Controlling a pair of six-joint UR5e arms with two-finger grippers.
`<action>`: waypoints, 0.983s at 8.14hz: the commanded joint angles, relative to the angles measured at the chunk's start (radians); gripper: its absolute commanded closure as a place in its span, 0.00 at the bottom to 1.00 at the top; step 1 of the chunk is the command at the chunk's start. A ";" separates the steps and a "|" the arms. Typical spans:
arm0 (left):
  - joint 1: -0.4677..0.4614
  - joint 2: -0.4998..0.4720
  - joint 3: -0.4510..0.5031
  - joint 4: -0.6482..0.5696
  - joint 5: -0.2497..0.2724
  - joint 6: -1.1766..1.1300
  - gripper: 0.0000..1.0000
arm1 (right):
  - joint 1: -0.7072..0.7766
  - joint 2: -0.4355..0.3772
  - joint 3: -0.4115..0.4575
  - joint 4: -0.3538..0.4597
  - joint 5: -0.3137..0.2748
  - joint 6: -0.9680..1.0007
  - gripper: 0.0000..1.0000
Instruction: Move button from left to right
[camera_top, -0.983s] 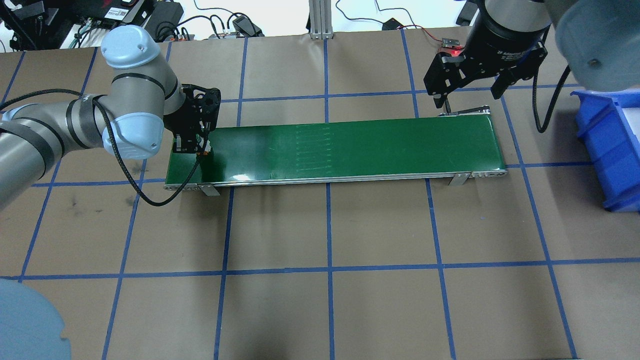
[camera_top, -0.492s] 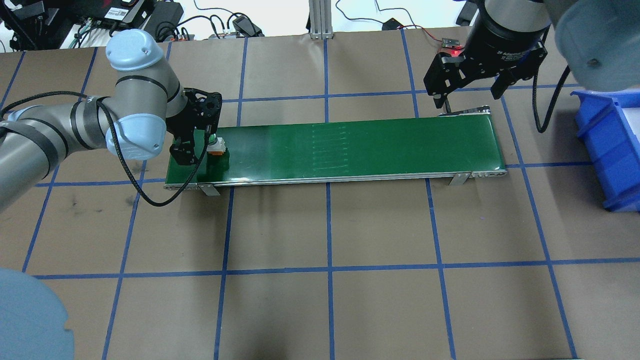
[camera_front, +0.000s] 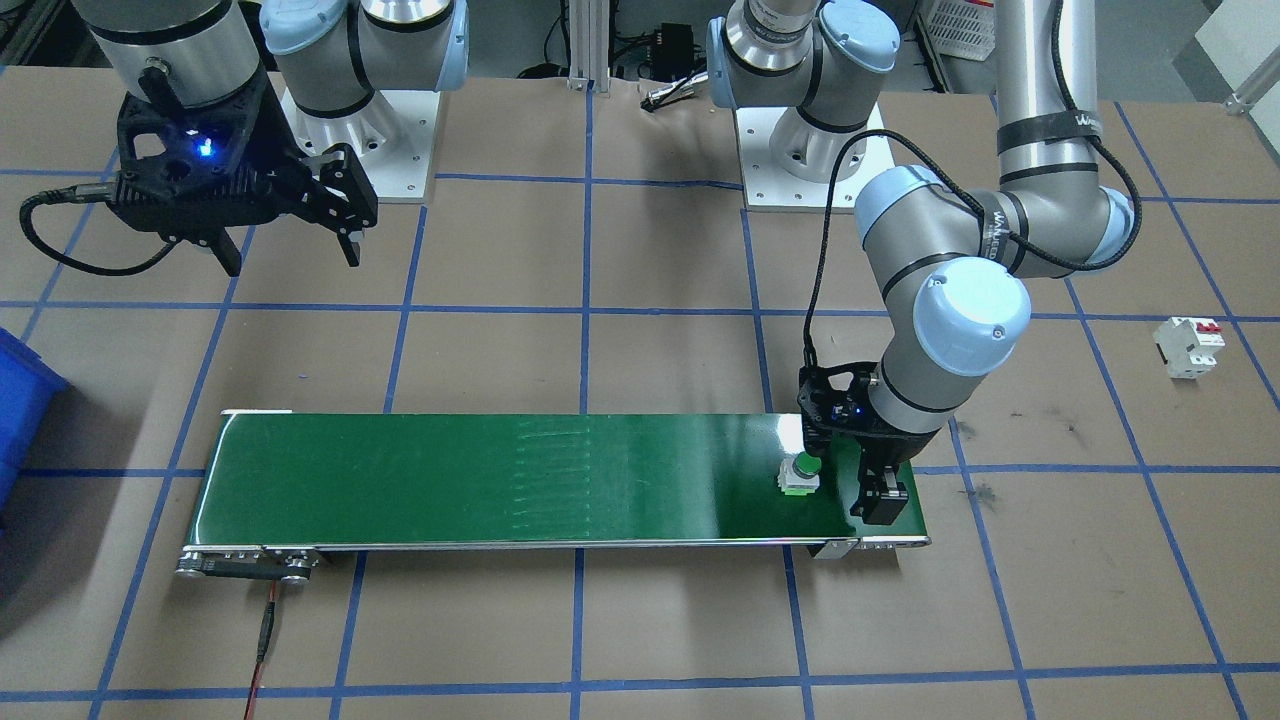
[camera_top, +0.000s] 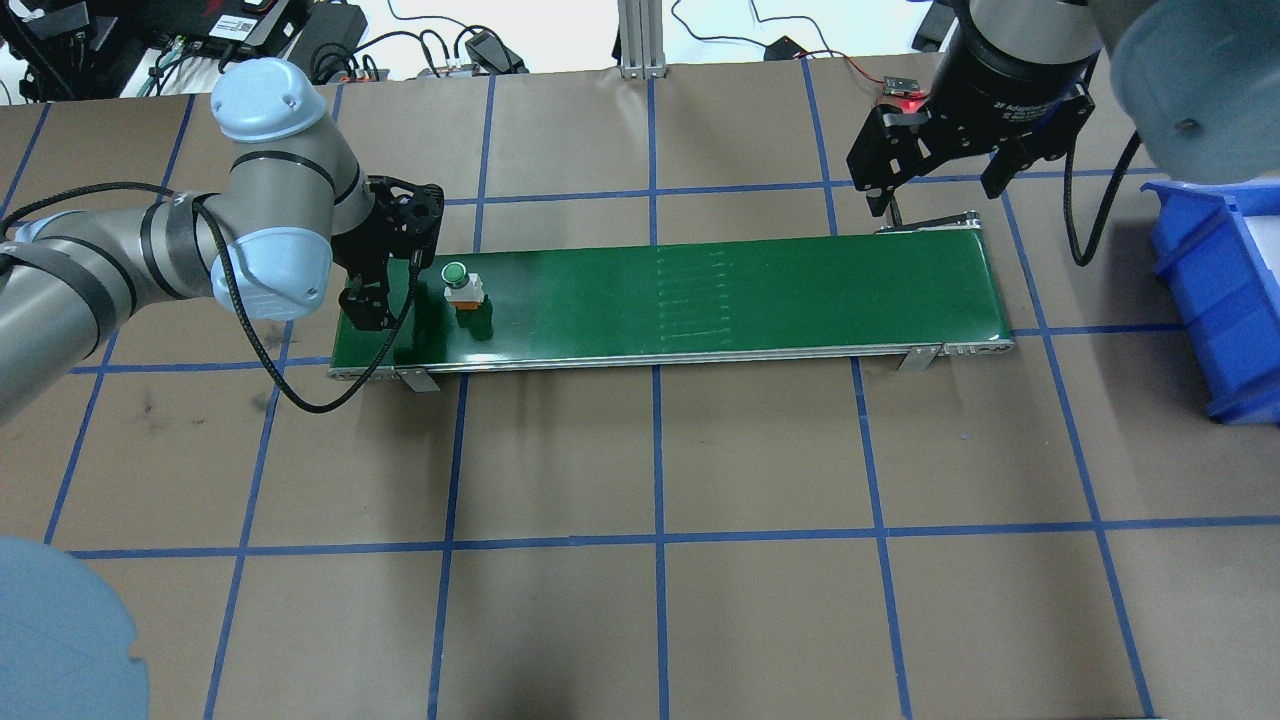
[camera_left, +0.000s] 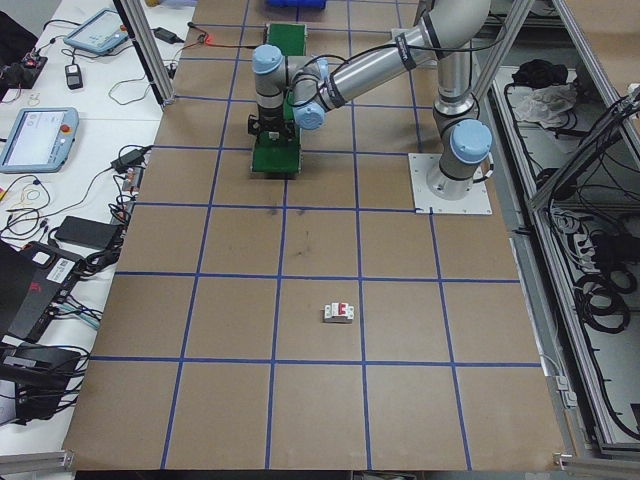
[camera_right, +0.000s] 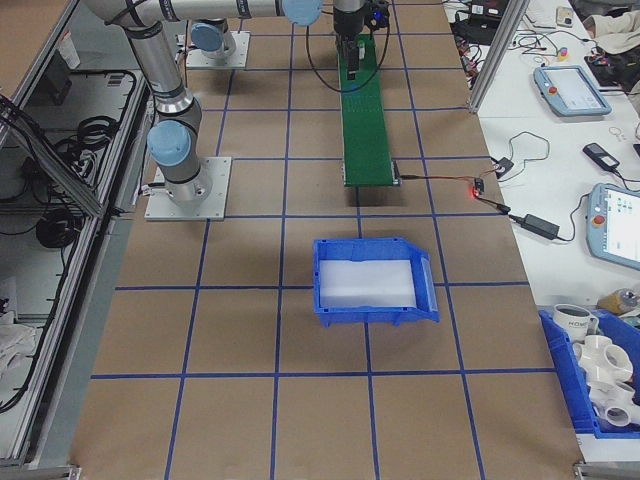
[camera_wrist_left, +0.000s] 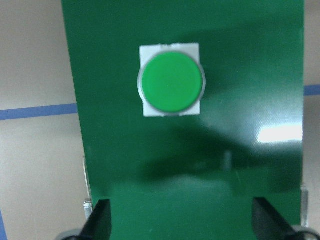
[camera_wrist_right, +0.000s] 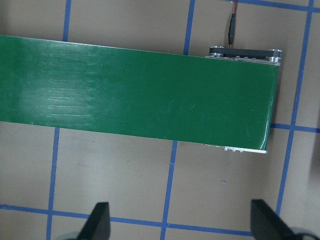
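The button (camera_top: 462, 284) stands upright on the green conveyor belt (camera_top: 700, 300), green cap up, near the belt's end on the robot's left. It is free of both tools. The left tool (camera_top: 385, 275) hangs over that same belt end, just beside the button, with its fingers (camera_wrist_left: 97, 225) spread apart and nothing between them. The right tool (camera_top: 950, 170) hovers off the belt's opposite end, fingers likewise spread and empty. A blue bin (camera_top: 1215, 300) sits on the counter (camera_top: 660, 600) past that far end. A white circuit breaker (camera_front: 1189, 346) with red switches lies on the counter, well apart from the belt.
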 joint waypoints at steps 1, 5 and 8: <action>0.000 0.010 0.001 0.000 0.000 -0.006 0.00 | 0.000 0.000 0.000 -0.018 0.015 -0.001 0.00; -0.008 0.136 0.003 -0.159 0.006 -0.569 0.00 | 0.002 0.003 0.000 -0.021 0.018 -0.007 0.00; -0.006 0.173 0.004 -0.222 -0.012 -1.237 0.00 | 0.000 0.021 0.000 -0.026 0.024 -0.001 0.00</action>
